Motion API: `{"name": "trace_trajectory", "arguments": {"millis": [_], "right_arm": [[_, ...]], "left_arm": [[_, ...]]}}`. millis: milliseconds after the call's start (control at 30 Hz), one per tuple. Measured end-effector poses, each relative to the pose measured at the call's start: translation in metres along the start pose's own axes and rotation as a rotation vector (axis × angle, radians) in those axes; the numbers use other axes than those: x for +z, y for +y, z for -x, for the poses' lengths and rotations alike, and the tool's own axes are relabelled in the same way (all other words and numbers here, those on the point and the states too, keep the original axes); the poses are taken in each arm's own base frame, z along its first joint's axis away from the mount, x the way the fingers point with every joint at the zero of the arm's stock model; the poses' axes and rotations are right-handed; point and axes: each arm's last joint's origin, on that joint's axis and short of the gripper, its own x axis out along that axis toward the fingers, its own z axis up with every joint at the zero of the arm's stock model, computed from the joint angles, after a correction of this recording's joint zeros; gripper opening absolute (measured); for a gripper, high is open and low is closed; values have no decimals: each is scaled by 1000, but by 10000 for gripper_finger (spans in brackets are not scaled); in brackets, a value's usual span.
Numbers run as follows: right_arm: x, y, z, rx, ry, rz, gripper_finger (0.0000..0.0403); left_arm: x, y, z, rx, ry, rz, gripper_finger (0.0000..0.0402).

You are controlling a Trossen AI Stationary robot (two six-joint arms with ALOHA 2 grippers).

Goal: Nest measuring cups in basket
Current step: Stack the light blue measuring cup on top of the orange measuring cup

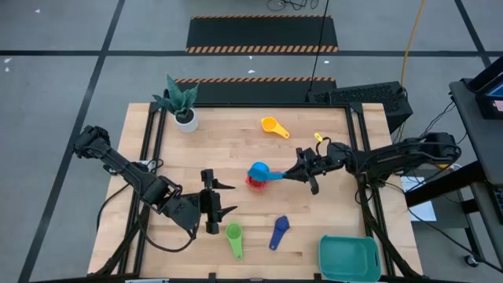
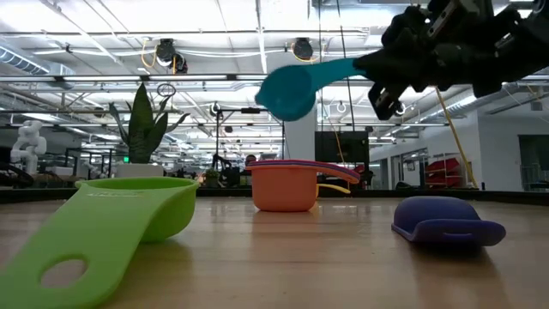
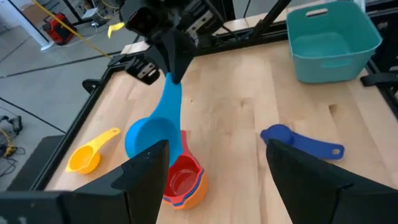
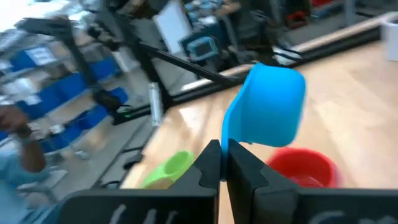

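Observation:
My right gripper (image 1: 297,172) is shut on a light blue measuring cup (image 1: 258,170), which is in the air over a stack with a red cup (image 3: 180,177) nested in an orange one (image 2: 283,190) at the table's middle. The yellow cup (image 1: 273,126) lies near the far edge. The green cup (image 1: 234,236) and the dark blue cup (image 1: 279,230) lie near the front edge. The teal basket (image 1: 348,258) stands at the front right corner. My left gripper (image 1: 222,199) is open, left of the stack, touching nothing. My right gripper pinches the light blue cup's handle (image 4: 231,127) near its free end between its two fingers (image 4: 208,165). It comes from the table's right, with the fingers along the handle. The cup is lifted clear, its bowl (image 2: 287,90) lower than the handle, above the stack.
A white plant pot (image 1: 186,119) stands at the far left corner. Dark frame rails (image 1: 149,149) run along the table's left and right sides. Bare wood lies between the stack and the basket.

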Motion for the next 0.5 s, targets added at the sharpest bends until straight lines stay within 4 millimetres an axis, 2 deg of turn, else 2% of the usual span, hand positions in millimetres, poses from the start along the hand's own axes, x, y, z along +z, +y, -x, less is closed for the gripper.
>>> {"name": "trace_trajectory", "arguments": {"millis": [333,500], "right_arm": [[-8,-18,-15,159,-58,-46,0],[-16,-30,-17,118,-30,-97,0]], "left_arm": [[0,-1,0,-6,-1,0,271],[-1,-3,2,-19,-2,-14,271]]}}
